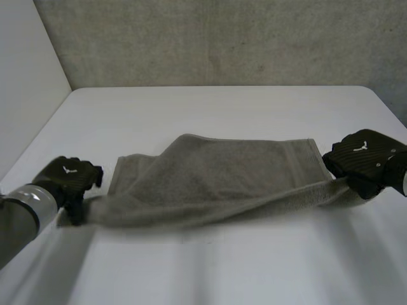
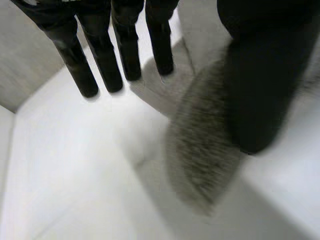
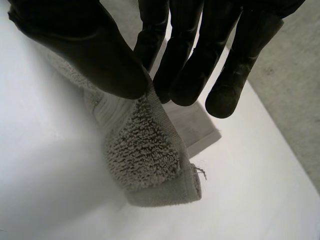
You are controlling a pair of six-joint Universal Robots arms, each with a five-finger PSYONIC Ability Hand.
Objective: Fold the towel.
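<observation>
Towel stretched between hands, left hand thumb clamping one end, right hand pinching other corner.

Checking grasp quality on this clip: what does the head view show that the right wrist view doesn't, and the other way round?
Head view: the whole towel, its near edge stretched between the left robot hand and right robot hand, the rest flat on the table. Right wrist view: thumb and fingers pinching a towel corner, its hem hanging below. Both: the right robot hand, towel and table.
</observation>
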